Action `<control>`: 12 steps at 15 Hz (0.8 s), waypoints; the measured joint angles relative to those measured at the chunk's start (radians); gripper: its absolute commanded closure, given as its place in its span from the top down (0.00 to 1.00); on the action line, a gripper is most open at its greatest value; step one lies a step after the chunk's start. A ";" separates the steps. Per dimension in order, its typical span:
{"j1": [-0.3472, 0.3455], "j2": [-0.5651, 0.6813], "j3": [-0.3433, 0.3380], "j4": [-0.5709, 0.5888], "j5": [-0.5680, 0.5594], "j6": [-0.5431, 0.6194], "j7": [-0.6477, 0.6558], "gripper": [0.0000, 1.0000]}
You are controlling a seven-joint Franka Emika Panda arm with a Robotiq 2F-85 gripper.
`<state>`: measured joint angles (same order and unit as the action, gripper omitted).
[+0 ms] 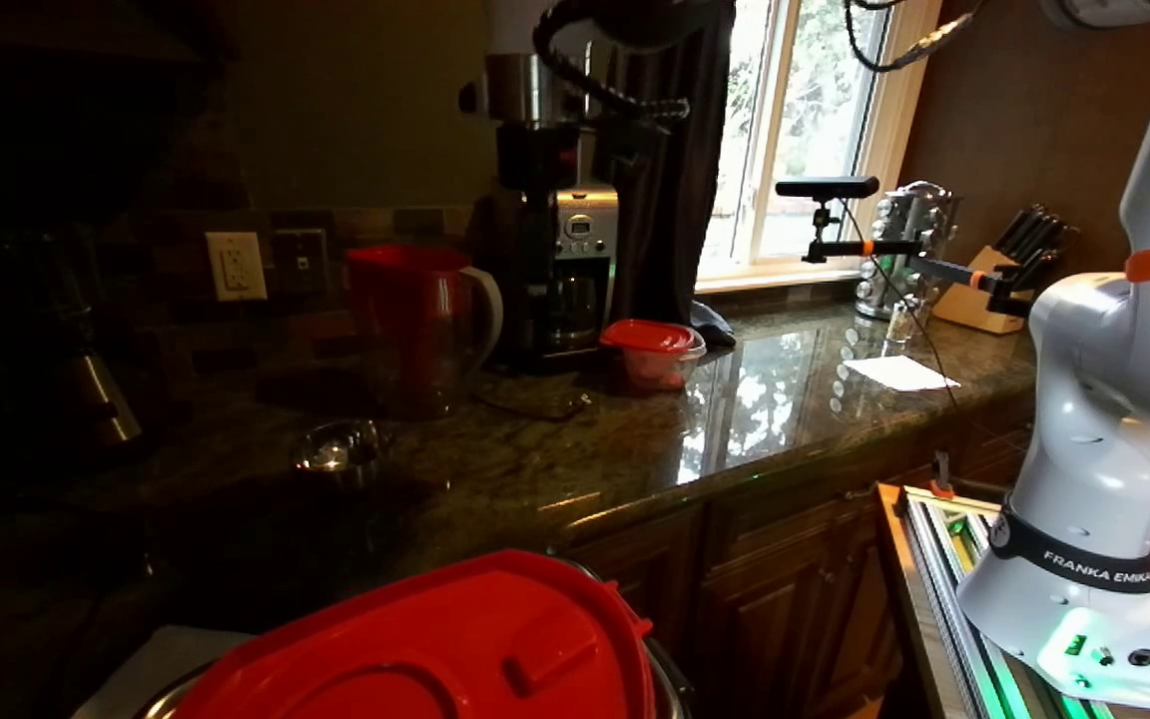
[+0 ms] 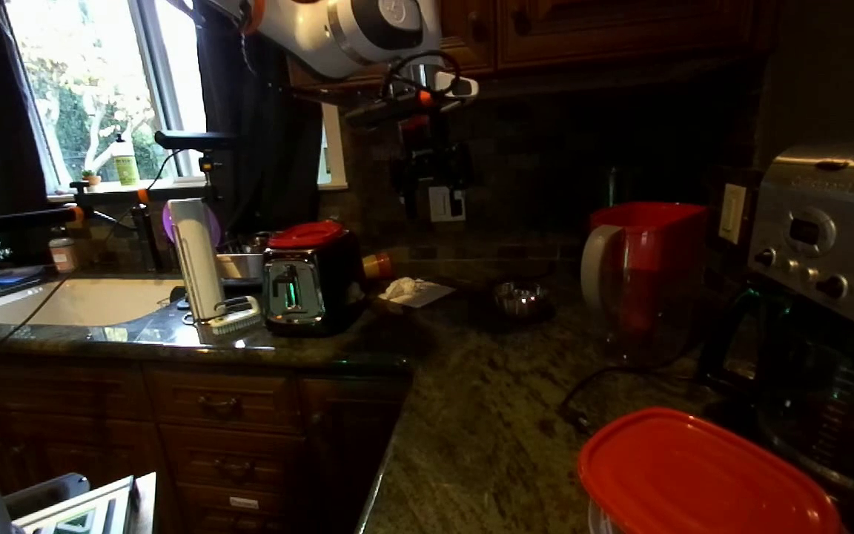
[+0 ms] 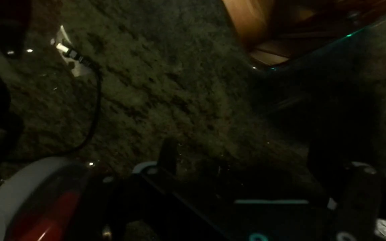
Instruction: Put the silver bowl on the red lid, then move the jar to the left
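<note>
On the dim worktop [image 2: 471,415], the silver bowl [image 2: 521,299] is set near the jar [image 2: 642,278], so the bowl's pickup is judged the step in hand, for which the claw [image 2: 433,206], spread with nothing held, must probably be aligned and lowered.

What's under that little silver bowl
In both exterior views, the silver bowl seems to sit straight on the stone countertop. Its base covers the patch beneath, so I can't see whether anything thin lies there.

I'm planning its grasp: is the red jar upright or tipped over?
Upright: in both exterior views the red jar stands on the counter, its handle running down one side.
</note>
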<state>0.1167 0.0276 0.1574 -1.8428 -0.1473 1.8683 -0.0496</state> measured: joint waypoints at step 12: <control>0.017 0.190 0.001 0.133 -0.107 0.198 -0.113 1.00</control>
<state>0.1342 0.2176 0.1581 -1.7100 -0.2547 2.0665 -0.1622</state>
